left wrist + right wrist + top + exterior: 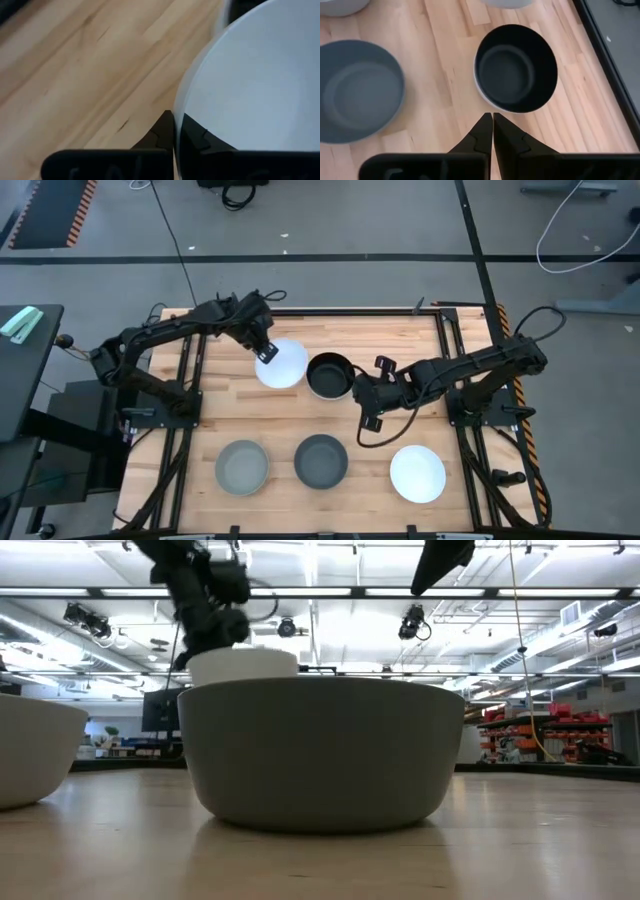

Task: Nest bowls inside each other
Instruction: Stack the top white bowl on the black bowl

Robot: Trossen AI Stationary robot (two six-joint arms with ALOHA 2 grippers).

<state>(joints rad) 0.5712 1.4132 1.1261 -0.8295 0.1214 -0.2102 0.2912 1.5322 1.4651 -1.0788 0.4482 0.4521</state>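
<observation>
Left gripper (266, 352): clamped on white bowl (283, 363) rim | black bowl (328, 375): just beside, toward right gripper (366, 394) | right: fingertips together, empty.

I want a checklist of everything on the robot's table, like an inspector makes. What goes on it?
Surface: wooden table, bare planks between the bowls.
Job's things: white bowl and black bowl side by side at the back; light grey bowl, dark grey bowl and second white bowl in a front row. None nested.
Clutter: nothing seen.
Grippers: left gripper shut on the white bowl's rim; right gripper shut, empty, just short of the black bowl.
Cables: black cable and white cable on the floor.
Surroundings: grey floor, ceiling lights, shelving in the low view.
</observation>
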